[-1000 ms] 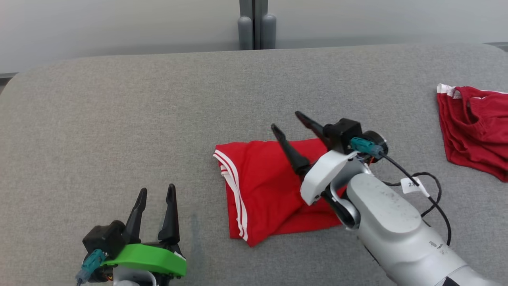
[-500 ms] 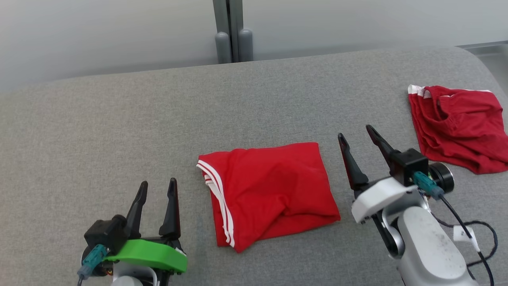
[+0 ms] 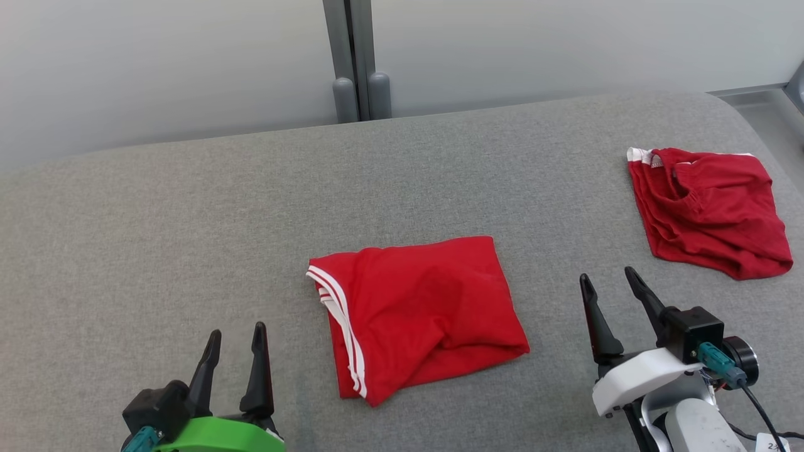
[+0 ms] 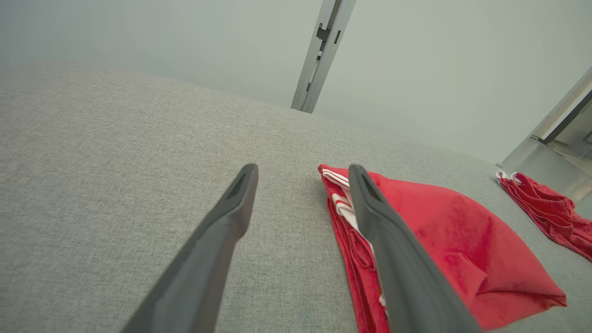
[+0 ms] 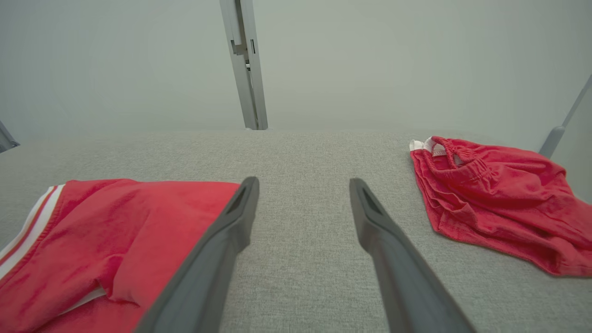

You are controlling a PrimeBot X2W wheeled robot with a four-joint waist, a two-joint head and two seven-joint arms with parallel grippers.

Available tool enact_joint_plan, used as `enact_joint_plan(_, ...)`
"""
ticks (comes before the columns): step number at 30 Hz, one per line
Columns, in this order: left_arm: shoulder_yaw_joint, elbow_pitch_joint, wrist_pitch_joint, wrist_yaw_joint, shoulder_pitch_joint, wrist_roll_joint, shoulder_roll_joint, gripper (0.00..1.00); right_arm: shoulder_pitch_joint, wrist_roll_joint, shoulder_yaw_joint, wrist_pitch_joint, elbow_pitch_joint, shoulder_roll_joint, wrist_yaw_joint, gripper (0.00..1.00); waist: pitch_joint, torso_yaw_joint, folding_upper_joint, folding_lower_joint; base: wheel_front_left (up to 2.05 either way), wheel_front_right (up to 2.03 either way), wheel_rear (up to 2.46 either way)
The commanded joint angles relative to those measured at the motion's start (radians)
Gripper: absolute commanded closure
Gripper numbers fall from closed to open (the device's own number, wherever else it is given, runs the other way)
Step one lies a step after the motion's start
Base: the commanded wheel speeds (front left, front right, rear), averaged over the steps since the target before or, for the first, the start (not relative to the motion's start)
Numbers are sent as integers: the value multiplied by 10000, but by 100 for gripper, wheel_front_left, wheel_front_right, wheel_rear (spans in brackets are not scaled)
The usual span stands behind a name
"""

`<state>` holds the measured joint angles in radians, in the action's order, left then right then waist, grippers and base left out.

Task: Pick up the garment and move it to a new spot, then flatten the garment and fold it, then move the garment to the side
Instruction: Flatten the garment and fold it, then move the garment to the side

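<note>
A folded red garment [image 3: 418, 314] with white stripes along its left edge lies in the middle of the grey table [image 3: 188, 220]. It also lies at the right in the left wrist view, garment [image 4: 439, 240], and at the lower left in the right wrist view, garment [image 5: 106, 236]. My left gripper [image 3: 233, 336] stands open at the lower left, apart from the cloth. To the right of the garment my right gripper [image 3: 606, 282] is open and holds nothing. In each wrist view that arm's own gripper, left [image 4: 300, 171] and right [image 5: 303, 185], stands open above the table with nothing between its fingers.
A second red garment [image 3: 706, 207], crumpled with a white waistband corner, lies at the table's far right, also in the right wrist view [image 5: 495, 194]. A grey post [image 3: 355, 63] rises behind the table's back edge against a pale wall.
My right gripper has drawn back off the folded garment, to its right and toward me. The camera has shifted too. The left gripper stays where it was, and the garment lies still.
</note>
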<state>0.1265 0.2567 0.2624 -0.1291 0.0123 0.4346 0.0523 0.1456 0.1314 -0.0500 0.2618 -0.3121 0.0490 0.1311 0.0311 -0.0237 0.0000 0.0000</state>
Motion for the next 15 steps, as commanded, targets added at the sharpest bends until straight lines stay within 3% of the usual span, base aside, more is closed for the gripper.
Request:
enact_joint_plan(1,-86,-61,29,-29,163,-44,6,0,-171,-52,43,40,49,34,-10,0,-15,23,0,0,0,0,0)
enact_joint_plan(15,-347,-195,29,-30,377,-305,-12,0,-236,-114,103,41,-87,33,-10,0,-72,122,0,0,0,0,0)
